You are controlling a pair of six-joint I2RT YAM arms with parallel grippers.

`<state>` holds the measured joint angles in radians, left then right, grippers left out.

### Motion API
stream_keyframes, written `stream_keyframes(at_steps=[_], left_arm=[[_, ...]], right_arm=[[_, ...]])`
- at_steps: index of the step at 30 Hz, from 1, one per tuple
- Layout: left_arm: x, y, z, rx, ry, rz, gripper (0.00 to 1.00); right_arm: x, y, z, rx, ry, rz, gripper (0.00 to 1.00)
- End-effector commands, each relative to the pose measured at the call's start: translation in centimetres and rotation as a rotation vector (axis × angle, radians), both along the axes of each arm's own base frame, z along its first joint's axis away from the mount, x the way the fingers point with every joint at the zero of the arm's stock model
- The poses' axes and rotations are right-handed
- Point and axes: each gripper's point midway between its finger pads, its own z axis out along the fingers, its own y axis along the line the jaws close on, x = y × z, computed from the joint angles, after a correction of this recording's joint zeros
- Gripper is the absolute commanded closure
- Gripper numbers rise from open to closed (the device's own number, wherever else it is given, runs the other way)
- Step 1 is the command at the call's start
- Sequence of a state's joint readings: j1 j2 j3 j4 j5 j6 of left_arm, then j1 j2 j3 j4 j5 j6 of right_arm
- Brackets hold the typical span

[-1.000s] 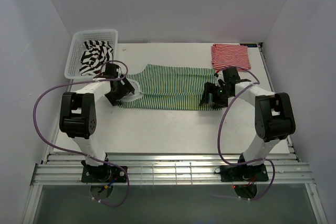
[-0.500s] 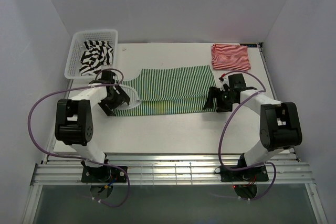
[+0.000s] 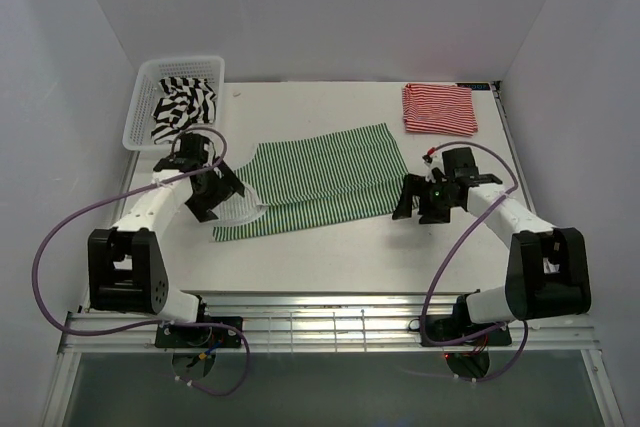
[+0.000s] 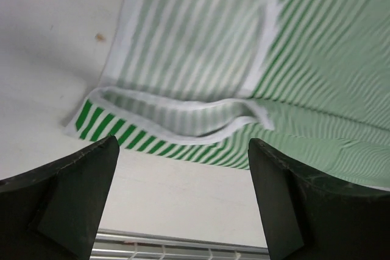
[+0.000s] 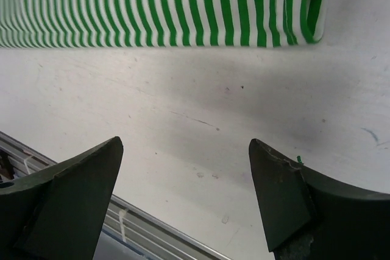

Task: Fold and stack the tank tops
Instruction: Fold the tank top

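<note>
The green-and-white tank top [image 3: 320,172] lies flat and slightly askew across the middle of the table. The red-and-white tank top [image 3: 438,109] sits folded at the back right. The black-and-white one [image 3: 183,107] is crumpled in the white basket [image 3: 140,97]. My left gripper [image 3: 222,204] hovers open over the green top's left end, where a white-trimmed armhole [image 4: 183,120] curls up; nothing sits between its fingers [image 4: 73,181]. My right gripper [image 3: 410,209] is open just off the top's near right corner [image 5: 304,10], over bare table.
The basket stands at the back left corner. Metal rails [image 3: 320,327] run along the near table edge. White walls close in on both sides and the back.
Both arms have drawn back toward the near edge and outward, up from the green top. The top now lies skewed with its left end nearer the front.
</note>
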<state>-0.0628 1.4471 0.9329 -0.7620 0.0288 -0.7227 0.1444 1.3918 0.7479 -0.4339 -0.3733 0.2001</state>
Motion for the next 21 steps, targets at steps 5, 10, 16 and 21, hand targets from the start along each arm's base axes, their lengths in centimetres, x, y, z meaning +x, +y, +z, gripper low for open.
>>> stream_keyframes(at_steps=[5, 10, 16, 21], left_arm=[[8.8, -1.5, 8.7, -0.054, -0.287, -0.037, 0.02], [15.7, -3.3, 10.4, -0.059, -0.399, -0.138, 0.02], [23.0, -4.6, 7.0, 0.01, -0.402, -0.258, 0.02], [27.2, -5.5, 5.5, 0.036, -0.422, -0.314, 0.02]], right_arm=[[10.5, 2.2, 11.5, 0.029, -0.357, 0.057, 0.1], [19.2, 2.6, 14.4, -0.061, -0.494, 0.071, 0.1], [29.0, 4.9, 16.6, -0.074, -0.601, 0.136, 0.1], [34.8, 5.3, 14.8, -0.13, -0.681, 0.141, 0.1]])
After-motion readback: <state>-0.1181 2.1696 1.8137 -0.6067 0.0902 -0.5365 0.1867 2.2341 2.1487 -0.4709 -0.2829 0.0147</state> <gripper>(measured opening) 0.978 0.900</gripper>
